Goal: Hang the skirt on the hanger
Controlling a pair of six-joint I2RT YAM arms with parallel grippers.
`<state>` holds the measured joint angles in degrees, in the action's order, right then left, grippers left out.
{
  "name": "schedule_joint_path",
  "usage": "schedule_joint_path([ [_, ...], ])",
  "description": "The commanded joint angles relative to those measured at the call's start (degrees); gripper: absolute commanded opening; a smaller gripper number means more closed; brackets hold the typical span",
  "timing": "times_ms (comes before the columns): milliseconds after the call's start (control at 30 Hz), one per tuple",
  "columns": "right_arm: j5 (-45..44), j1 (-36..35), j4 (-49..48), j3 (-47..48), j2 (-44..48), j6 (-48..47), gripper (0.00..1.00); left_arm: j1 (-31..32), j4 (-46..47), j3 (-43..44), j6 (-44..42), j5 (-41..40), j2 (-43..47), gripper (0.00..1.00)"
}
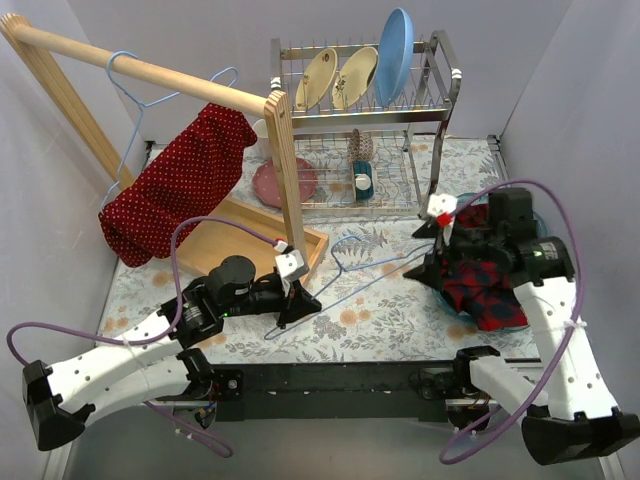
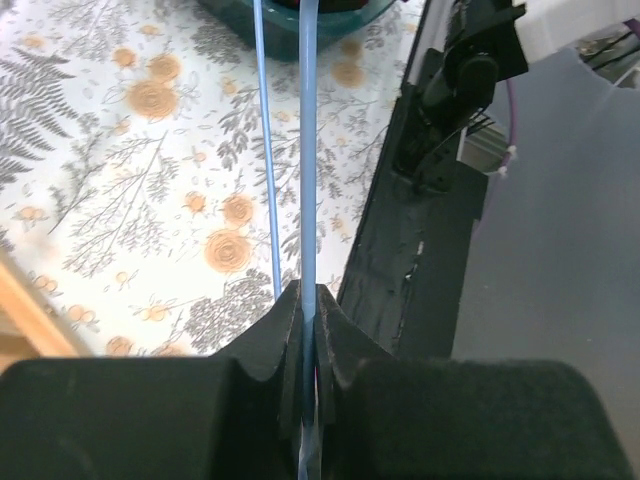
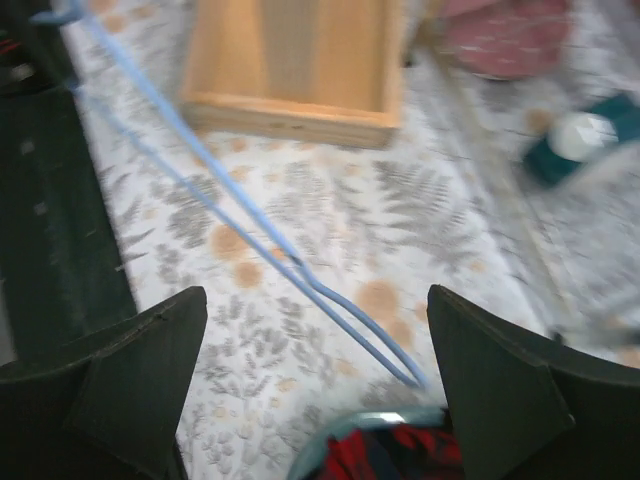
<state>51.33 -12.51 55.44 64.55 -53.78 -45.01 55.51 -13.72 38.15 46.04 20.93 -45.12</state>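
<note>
Wooden clothes rack (image 1: 150,70) with round top rail stood at table's left, its flat tray base (image 1: 235,250) on white cloth printed with grey ferns and orange flowers (image 1: 390,320). Steel wire dish rack (image 1: 445,95) at back centre held two cream oval plates (image 1: 316,78) and round blue plate (image 1: 394,43) upright in upper tier. Round pink plate (image 1: 283,185) lay flat below, small teal cup-like item (image 1: 362,184) near it. Red-and-dark plaid skirt (image 1: 490,290) lay bunched in teal bowl (image 1: 508,324) at right.
</note>
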Motion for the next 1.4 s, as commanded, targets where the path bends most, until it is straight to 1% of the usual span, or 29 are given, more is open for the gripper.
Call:
schedule_joint_path([
  [0,-9.8,8.5,-7.0,10.1,2.5,15.3,0.99,-0.2,-6.0,1.8,-2.9,-4.9,2.1,0.0],
  [33,-15.6,9.7,-8.2,11.8,2.8,18.9,0.99,-0.3,-6.1,1.6,-2.9,-5.5,2.5,0.0],
  [67,-19.0,11.7,-8.7,12.1,2.8,19.9,0.99,-0.3,-6.5,1.6,-2.9,-6.0,2.8,0.0],
  [100,-22.5,11.9,-9.1,12.0,2.7,20.9,0.99,-0.3,-6.5,1.5,-2.9,-7.2,3.1,0.0],
  [133,-29.5,13.6,-9.6,11.6,2.5,22.0,0.99,-0.3,-6.6,1.4,-3.0,-7.8,3.8,0.0],
  [167,-30.9,15.5,-9.3,9.6,2.4,21.3,0.99,-0.3,-6.5,1.3,-3.1,-8.3,4.3,0.0],
  [200,-31.4,16.5,-9.1,8.1,2.3,20.5,0.99,-0.3,-6.4,1.2,-3.2,-9.8,4.9,0.0],
  [267,-29.4,19.2,-8.2,3.3,2.5,18.5,0.98,-0.3,-5.9,0.6,-3.2,-11.6,6.4,0.0],
  [367,-28.6,21.1,-7.6,-2.7,2.0,16.8,0.97,-0.3,-5.0,-0.6,-2.9,-14.5,7.9,0.0],
  [467,-27.3,21.7,-9.5,-6.6,0.7,15.7,0.95,-0.3,-3.8,-1.9,-3.1,-16.3,9.4,0.0],
  [533,-24.4,21.7,-11.0,-9.2,-1.9,16.6,0.94,-0.2,-2.4,-2.8,-3.2,-16.7,10.4,0.0],
  [567,-24.0,21.7,-12.0,-9.7,-3.2,17.1,0.91,-0.3,-1.8,-3.6,-3.2,-16.5,10.8,0.0],
  [600,-23.0,21.7,-15.0,-10.7,-5.4,17.8,0.91,-0.3,-1.5,-3.9,-3.2,-16.4,11.6,0.0],
  [667,-23.3,21.7,-18.3,-11.4,-7.6,20.5,0.91,-0.3,-1.2,-4.0,-3.2,-15.7,12.2,0.0],
  [700,-23.4,21.7,-21.7,-11.7,-10.0,21.4,0.91,-0.3,-1.3,-4.2,-3.2,-15.7,12.8,0.0],
  [733,-23.1,21.6,-22.5,-11.5,-11.4,22.5,0.91,-0.3,-1.2,-4.4,-2.8,-15.7,13.4,0.0],
  [800,-22.5,21.5,-24.1,-10.9,-15.5,23.4,0.88,-0.3,-1.0,-5.2,-2.7,-15.5,14.4,0.0],
  [867,-22.8,21.6,-24.9,-10.2,-18.0,23.9,0.84,-0.3,-0.8,-5.5,-2.4,-15.7,15.9,0.0],
  [933,-23.5,21.6,-26.2,-9.9,-20.6,24.0,0.82,-0.3,-0.7,-5.6,-2.3,-15.8,16.5,0.0],
  [1033,-23.6,21.7,-25.9,-9.4,-22.8,23.9,0.66,-0.3,-0.6,-5.7,-2.4,-15.8,16.6,0.0],
  [1067,-23.8,21.6,-25.5,-8.9,-23.1,23.8,0.56,-0.3,-0.6,-5.6,-2.3,-15.8,16.5,0.0],
  [1133,-24.2,21.7,-25.3,-9.1,-22.0,23.7,0.49,-0.3,-0.6,-5.8,-2.3,-15.6,16.5,0.0],
  [1167,-24.5,21.7,-25.7,-9.6,-21.2,23.7,0.42,-0.3,-0.6,-5.8,-2.4,-15.6,16.6,0.0],
  [1233,-25.4,21.6,-25.8,-9.9,-18.7,23.5,0.31,-0.3,-0.5,-5.8,-2.4,-15.6,16.4,0.0],
  [1267,-25.7,21.7,-25.5,-9.8,-17.9,23.3,0.17,-0.3,-0.5,-5.8,-2.4,-15.5,16.2,0.0],
  [1333,-26.7,21.6,-24.9,-9.0,-15.6,23.0,0.02,-0.3,-0.6,-5.8,-2.4,-15.6,16.0,0.0],
  [1367,-26.9,21.7,-23.7,-8.4,-14.8,22.7,0.01,-0.2,-0.6,-5.7,-2.4,-15.7,16.0,0.0],
])
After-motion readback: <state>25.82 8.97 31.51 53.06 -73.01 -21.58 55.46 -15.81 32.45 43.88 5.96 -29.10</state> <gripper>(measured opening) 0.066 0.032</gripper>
